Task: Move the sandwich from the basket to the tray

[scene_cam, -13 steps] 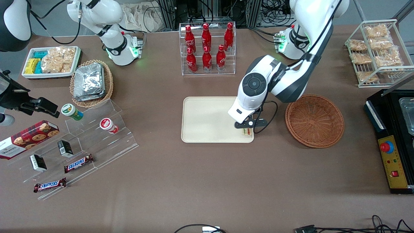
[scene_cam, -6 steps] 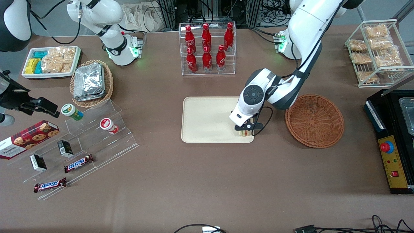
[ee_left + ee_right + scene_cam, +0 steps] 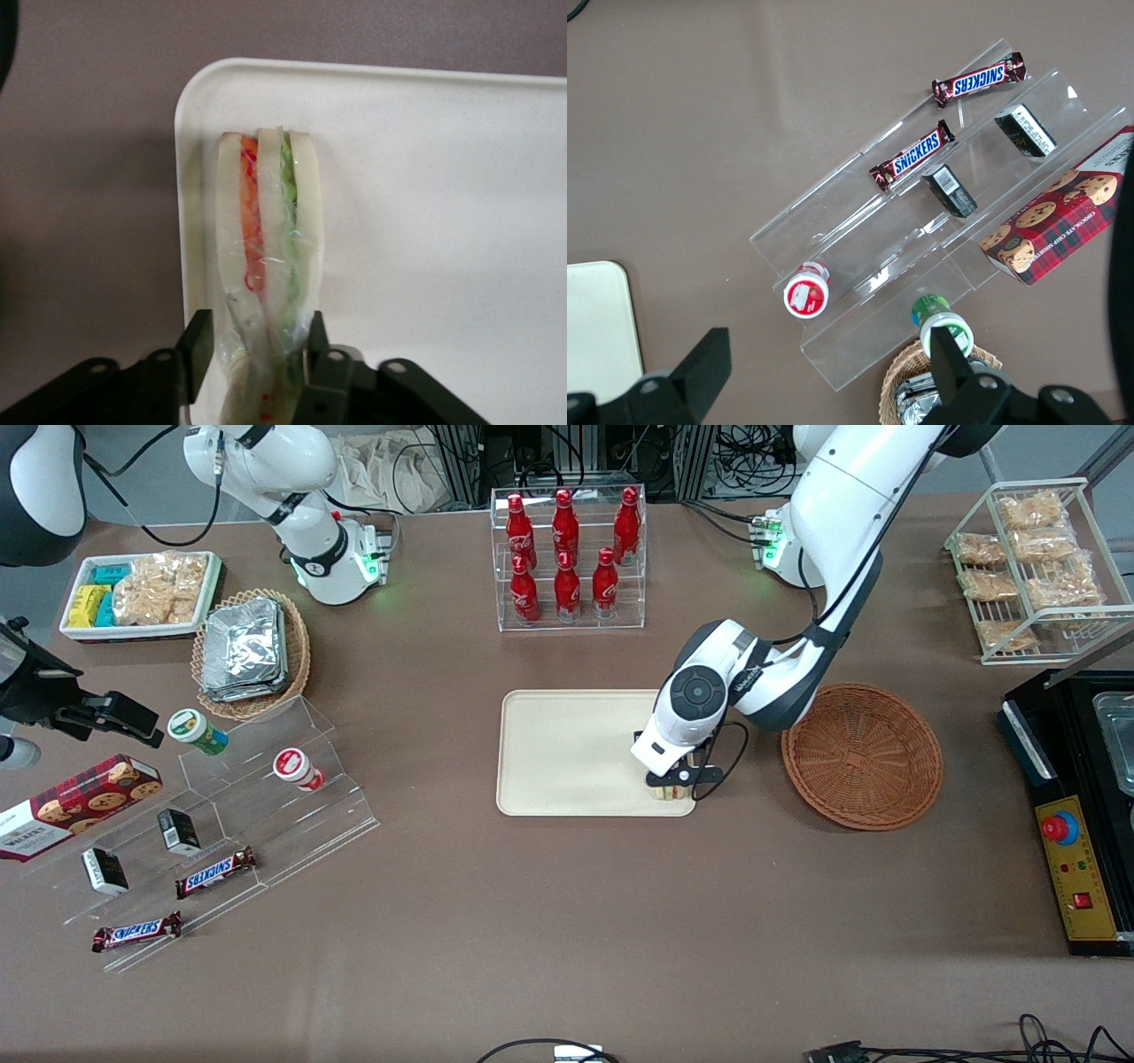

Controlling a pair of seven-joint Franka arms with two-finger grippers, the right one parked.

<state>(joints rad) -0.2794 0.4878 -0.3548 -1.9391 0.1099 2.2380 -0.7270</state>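
So the gripper (image 3: 675, 786) is down over the corner of the tray (image 3: 567, 753) that sits nearest the front camera and closest to the basket (image 3: 861, 755). Its fingers (image 3: 197, 341) are opening around the sandwich (image 3: 270, 266) — one black pad by each bread face, spread just about as wide as the wedge is thick. In the wrist view the sandwich stands on edge, in clear wrap, with the orange-red layer and the green layer showing between the white slices. It's over the tray surface right beside the rounded corner rim, but I can't tell for sure whether its lower edge is touching the tray or hanging just above it. From the front, only a little sliver of it peeks out under the wrist. The basket has nothing in it — it sits just beside the tray, toward the working arm's end of the table.
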